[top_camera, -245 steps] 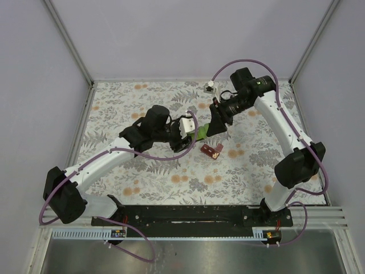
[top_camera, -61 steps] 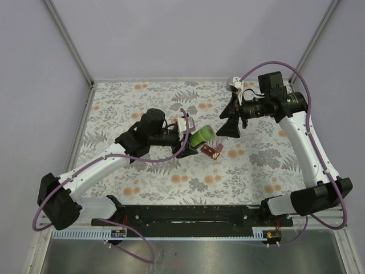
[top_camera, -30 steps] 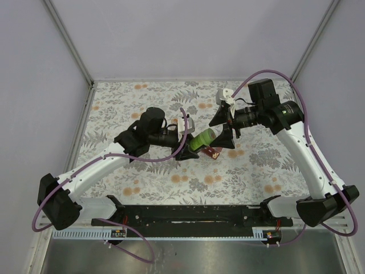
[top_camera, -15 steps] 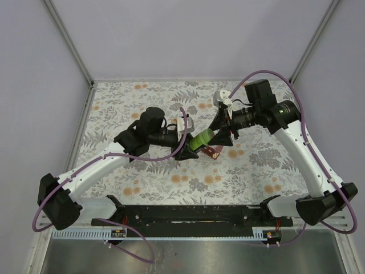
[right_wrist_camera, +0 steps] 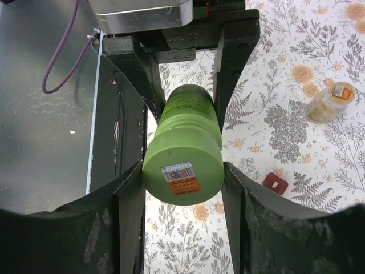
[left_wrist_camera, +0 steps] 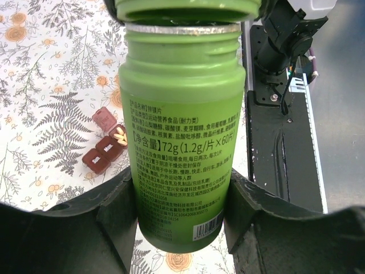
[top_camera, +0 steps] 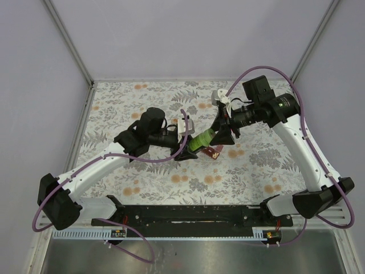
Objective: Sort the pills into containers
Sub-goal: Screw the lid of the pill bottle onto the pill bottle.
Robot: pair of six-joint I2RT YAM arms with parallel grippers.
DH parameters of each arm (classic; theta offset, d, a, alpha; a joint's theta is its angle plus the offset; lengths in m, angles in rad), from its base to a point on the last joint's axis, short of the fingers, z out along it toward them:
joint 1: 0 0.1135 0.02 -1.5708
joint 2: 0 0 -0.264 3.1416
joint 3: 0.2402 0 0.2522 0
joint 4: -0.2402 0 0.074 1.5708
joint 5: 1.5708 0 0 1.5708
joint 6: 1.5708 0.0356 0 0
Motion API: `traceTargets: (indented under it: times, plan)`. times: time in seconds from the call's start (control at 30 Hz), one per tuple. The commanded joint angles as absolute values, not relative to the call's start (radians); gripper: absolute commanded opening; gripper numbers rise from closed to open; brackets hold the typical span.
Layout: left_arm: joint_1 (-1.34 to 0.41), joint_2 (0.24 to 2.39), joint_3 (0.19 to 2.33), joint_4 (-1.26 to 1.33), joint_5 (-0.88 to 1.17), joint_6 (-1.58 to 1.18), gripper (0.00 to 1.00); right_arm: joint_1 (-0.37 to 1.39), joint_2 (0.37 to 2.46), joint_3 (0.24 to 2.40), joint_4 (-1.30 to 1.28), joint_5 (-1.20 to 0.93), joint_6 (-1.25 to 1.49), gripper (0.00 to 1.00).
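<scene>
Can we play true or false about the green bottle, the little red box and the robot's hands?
1. Both hands grip the green bottle. True: the left hand holds its body and the right hand holds its cap.
2. The green bottle stands on the cloth. False: it is held up in the air, lying sideways.
3. One compartment of the red pill box is open, with yellowish pills inside. True.
4. The small pale bottle is in the right hand. False: it stands alone on the cloth.
</scene>
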State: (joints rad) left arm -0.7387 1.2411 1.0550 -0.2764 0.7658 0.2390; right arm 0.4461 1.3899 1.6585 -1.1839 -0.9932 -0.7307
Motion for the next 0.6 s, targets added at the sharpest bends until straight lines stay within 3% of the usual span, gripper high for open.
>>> traceTargets:
  times: [0.0,0.57]
  plan:
    - [-0.738,1.241,1.098,-0.261,0.744,0.278,0.00,0.459,1.393,1.715,-1.252,-0.965,-0.775,0.24]
    - [-0.744,1.262,1.127,-0.278,0.756,0.272,0.00,0.495,1.437,1.723,-1.253,-0.908,-0.752,0.22]
